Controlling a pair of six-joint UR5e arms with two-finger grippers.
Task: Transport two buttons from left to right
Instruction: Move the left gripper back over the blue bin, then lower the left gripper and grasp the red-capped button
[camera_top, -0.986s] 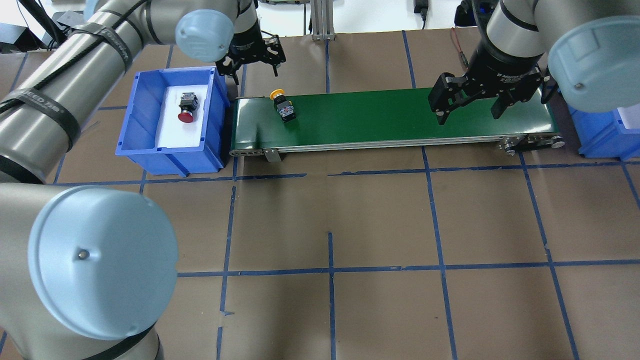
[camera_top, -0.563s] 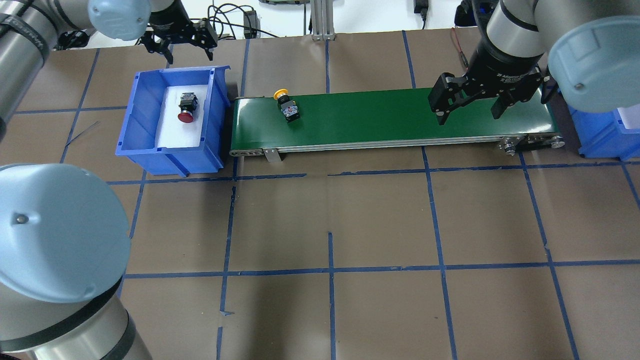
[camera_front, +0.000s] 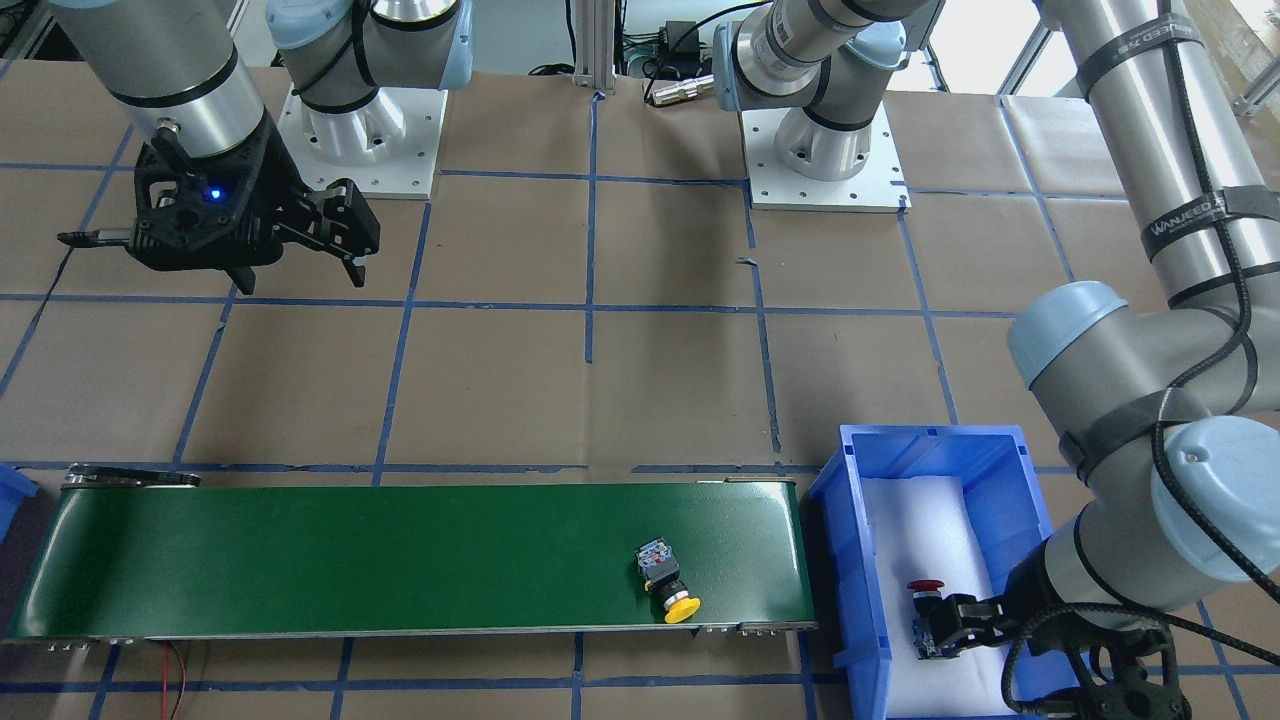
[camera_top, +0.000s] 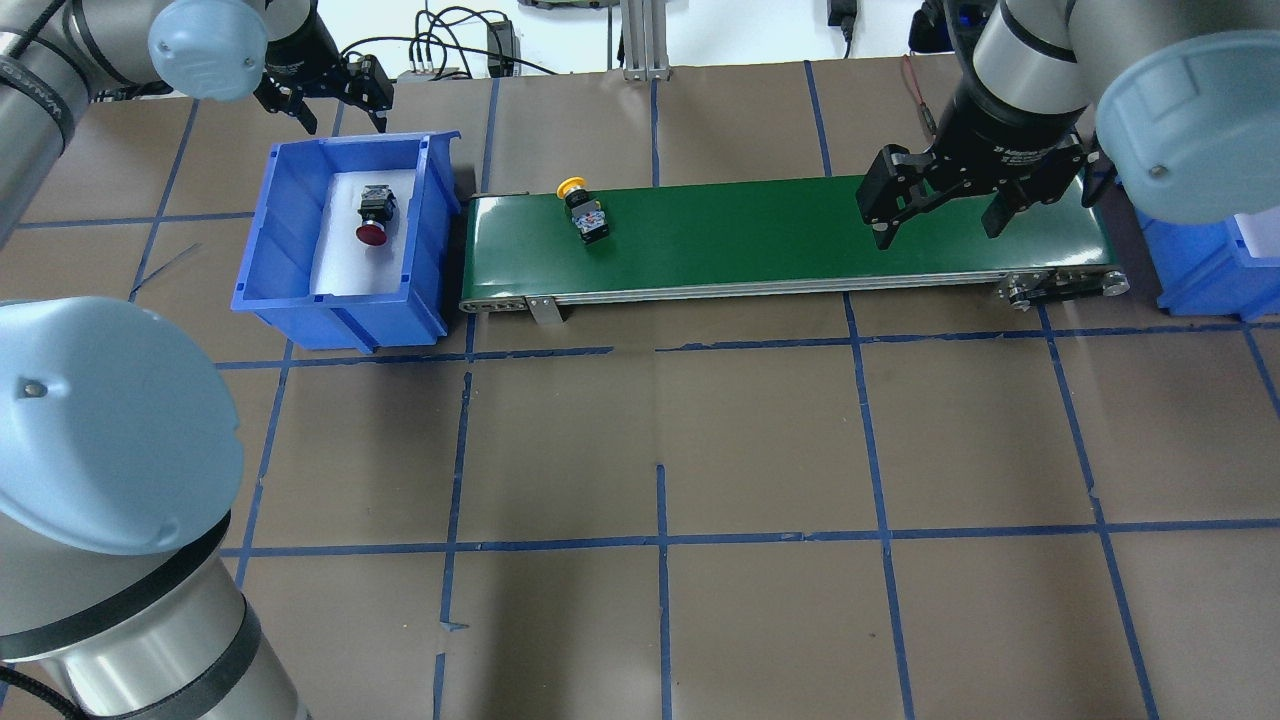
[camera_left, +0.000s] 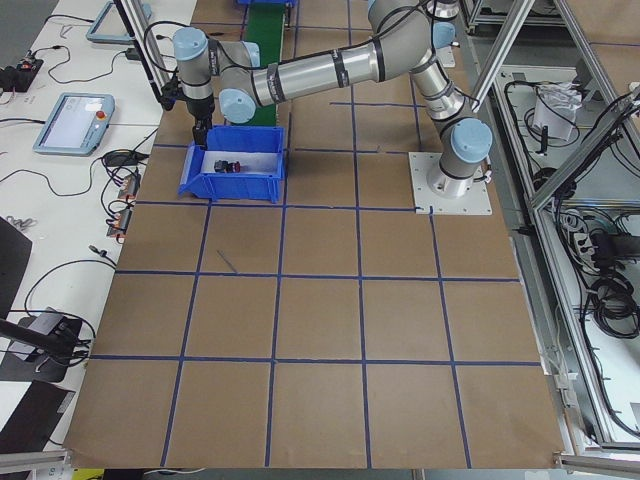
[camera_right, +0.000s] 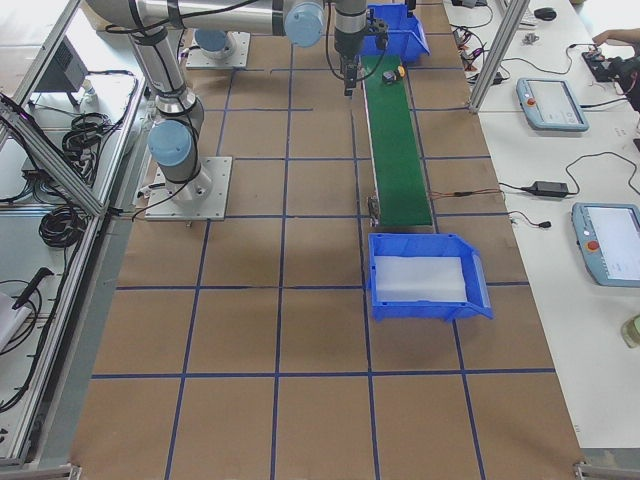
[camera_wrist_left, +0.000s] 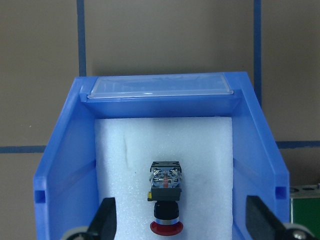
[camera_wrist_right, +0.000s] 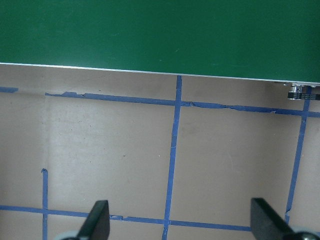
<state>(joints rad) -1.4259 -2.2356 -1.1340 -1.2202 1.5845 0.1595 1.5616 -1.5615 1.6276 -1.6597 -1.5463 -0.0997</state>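
Observation:
The yellow button (camera_top: 585, 212) lies on its side on the green belt (camera_top: 780, 235), near the belt's left end; it also shows in the front view (camera_front: 668, 585). The red button (camera_wrist_left: 166, 200) lies on white foam inside the left blue bin (camera_top: 290, 260), cap towards the robot. My left gripper (camera_top: 340, 112) hovers open above the bin, and its fingers (camera_wrist_left: 105, 222) frame the red button from above without touching. My right gripper (camera_top: 938, 228) hangs open and empty above the table, on my side of the belt's right part; its wrist view shows the belt's near edge (camera_wrist_right: 160, 35).
A second blue bin (camera_right: 425, 300) with a bare white foam pad stands past the belt's right end. An aluminium post (camera_top: 640, 40) and cables sit at the table's far edge. Brown paper with blue tape lines covers the table (camera_top: 660, 450).
My left gripper has swung from above the belt's left end to above the left bin. The yellow button has ridden a little rightwards on the belt. The right arm is still.

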